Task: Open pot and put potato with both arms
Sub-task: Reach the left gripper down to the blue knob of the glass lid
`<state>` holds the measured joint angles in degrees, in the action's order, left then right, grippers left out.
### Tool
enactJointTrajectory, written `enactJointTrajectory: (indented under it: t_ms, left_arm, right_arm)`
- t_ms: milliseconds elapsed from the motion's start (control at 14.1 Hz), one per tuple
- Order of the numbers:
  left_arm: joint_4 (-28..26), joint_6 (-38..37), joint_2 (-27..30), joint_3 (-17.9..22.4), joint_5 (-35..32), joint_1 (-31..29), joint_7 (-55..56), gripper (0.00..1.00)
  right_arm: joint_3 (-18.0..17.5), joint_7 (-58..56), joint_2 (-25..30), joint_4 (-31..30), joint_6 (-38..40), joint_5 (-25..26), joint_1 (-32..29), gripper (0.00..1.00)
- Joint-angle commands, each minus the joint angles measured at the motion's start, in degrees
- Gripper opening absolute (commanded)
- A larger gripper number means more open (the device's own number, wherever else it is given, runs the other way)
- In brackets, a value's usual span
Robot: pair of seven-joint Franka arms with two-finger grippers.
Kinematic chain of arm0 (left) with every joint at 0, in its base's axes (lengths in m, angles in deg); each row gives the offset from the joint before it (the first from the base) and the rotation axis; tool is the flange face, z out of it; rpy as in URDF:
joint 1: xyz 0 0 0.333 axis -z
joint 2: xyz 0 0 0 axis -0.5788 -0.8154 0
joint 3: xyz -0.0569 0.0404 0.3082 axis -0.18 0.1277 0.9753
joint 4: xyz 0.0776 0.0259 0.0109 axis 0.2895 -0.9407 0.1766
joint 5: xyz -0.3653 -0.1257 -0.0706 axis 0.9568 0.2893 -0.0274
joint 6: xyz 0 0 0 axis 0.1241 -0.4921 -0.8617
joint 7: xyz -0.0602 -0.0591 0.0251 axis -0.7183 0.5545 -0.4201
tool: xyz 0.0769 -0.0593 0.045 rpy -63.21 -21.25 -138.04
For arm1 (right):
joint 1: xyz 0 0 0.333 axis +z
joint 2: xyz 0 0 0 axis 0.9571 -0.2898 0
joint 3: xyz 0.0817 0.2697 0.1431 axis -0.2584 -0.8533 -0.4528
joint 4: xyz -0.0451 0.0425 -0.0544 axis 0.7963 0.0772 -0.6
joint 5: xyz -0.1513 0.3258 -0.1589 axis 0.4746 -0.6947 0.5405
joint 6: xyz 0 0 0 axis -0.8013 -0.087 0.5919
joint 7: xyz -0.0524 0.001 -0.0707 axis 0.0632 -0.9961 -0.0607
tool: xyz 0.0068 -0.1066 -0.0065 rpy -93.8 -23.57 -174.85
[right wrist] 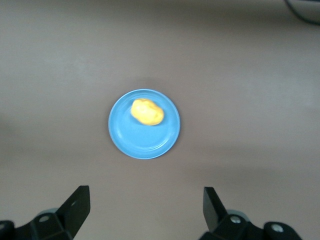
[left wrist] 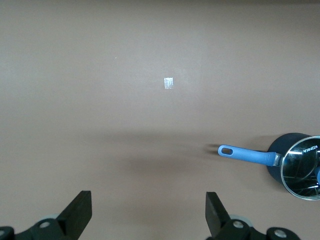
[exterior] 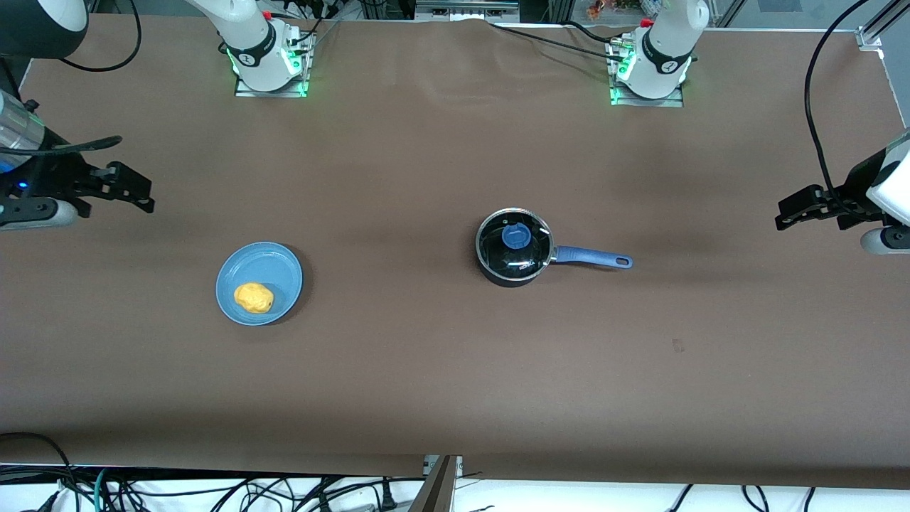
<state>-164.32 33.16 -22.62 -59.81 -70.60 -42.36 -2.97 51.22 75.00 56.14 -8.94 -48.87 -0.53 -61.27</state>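
Black and round, the small metal saucepan (exterior: 513,257) sat near the middle of the brown table (exterior: 455,370), its glass lid (exterior: 515,242) with a blue knob (exterior: 515,235) on top and its long straight blue handle (exterior: 592,257) pointing toward the left arm's end of the table. Well apart from it, toward the right arm's end, the lumpy yellow-orange potato (exterior: 254,298) lay on a flat blue plate (exterior: 274,264).

The left gripper (exterior: 810,207) hung over bare table at its own end with its fingers spread wide and nothing between them; the right gripper (exterior: 124,189) hung likewise at the other end, fingers apart and empty. Both arms were waiting.

The lid looked light but breakable and slick on its glass, so the knob seemed the only sound place to pinch it, lifting straight up. The pot would probably slide on the smooth cover if nudged sideways. The potato appeared firm yet rounded and uneven; taking it across its narrower middle seemed likeliest to stop it rolling out of the pads.
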Motion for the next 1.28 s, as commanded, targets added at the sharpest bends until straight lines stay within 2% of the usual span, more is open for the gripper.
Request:
enactJointTrajectory:
  t_ms: [0, 355, 710, 923, 1065, 1207]
  left_arm:
    - [1.90, -1.09, -0.94, -0.38, -0.88, -0.13, 0.26, 1.00]
    - [1.90, -1.18, -1.02, -0.47, -0.88, 0.40, 0.17, 1.00]
    - [1.90, -1.44, -3.22, -0.65, -0.79, 3.55, 2.18, 1.00]
    - [1.90, -0.39, -5.32, -1.53, -0.70, 9.52, 13.48, 1.00]
    - [1.20, 5.82, -7.53, -1.88, -0.70, 15.22, 21.83, 1.00]
    - [-0.03, 11.45, -9.80, -5.28, -0.79, 17.97, 32.72, 1.00]
  right_arm:
    - [-0.23, -0.03, 0.78, 0.66, 0.99, 2.55, -0.10, 1.00]
    - [-0.32, 0.14, 0.52, 0.66, 0.82, 2.47, 0.07, 1.00]
    - [-0.32, 0.32, 0.43, 0.66, 0.65, 2.21, 0.16, 1.00]
    - [-0.32, 0.58, 0.43, 0.66, 0.38, 2.29, 0.16, 1.00]
    - [-0.32, 0.40, 0.43, 0.66, 0.38, 2.38, 0.16, 1.00]
    - [-0.32, 0.23, 0.43, 0.66, 0.38, 2.38, 0.16, 1.00]
